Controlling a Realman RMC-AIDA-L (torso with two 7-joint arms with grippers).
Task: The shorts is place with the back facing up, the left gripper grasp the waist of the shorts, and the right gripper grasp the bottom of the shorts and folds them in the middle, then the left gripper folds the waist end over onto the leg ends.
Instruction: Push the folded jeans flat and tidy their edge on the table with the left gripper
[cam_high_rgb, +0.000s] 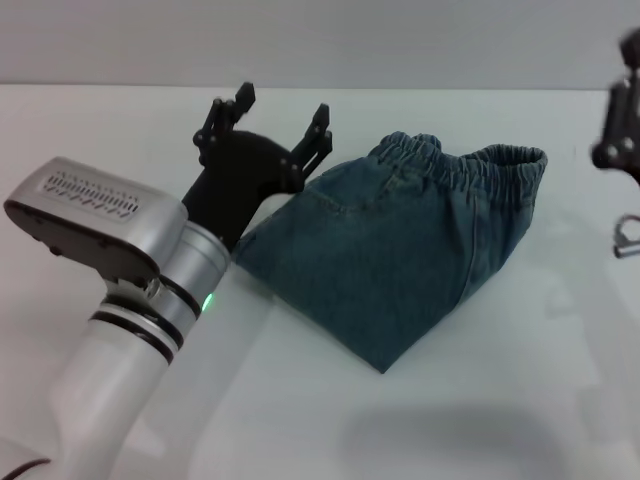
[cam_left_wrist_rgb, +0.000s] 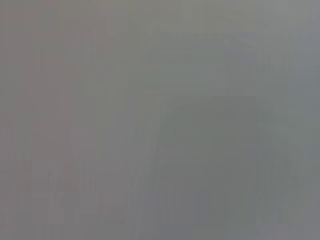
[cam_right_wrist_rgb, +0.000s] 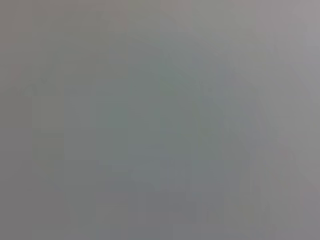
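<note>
Denim fills the middle of the head view: we see the shorts (cam_high_rgb: 400, 245) lying on the white table (cam_high_rgb: 500, 400), already doubled into a compact wedge, the waist of the shorts (cam_high_rgb: 470, 165) gathered along the far edge and a folded corner pointing toward us. The left gripper (cam_high_rgb: 270, 125) sits just beside the shorts' left edge, raised off the cloth, its fingers (cam_high_rgb: 318, 130) spread wide and holding nothing. The right gripper (cam_high_rgb: 622, 140) shows only as a dark piece at the right border, well apart from the shorts; we cannot tell how its claw stands. We cannot make out the leg ends in this bundle.

The left wrist view gives us only a blank grey field, nothing to place. The right wrist view is the same, flat grey with no object to name.

We judge that the folding is not done yet, and that the left claw is free of the cloth before the waist-over fold. If so, the next move calls for bringing the left claw to the shorts to close on the edge near its fingertips.
</note>
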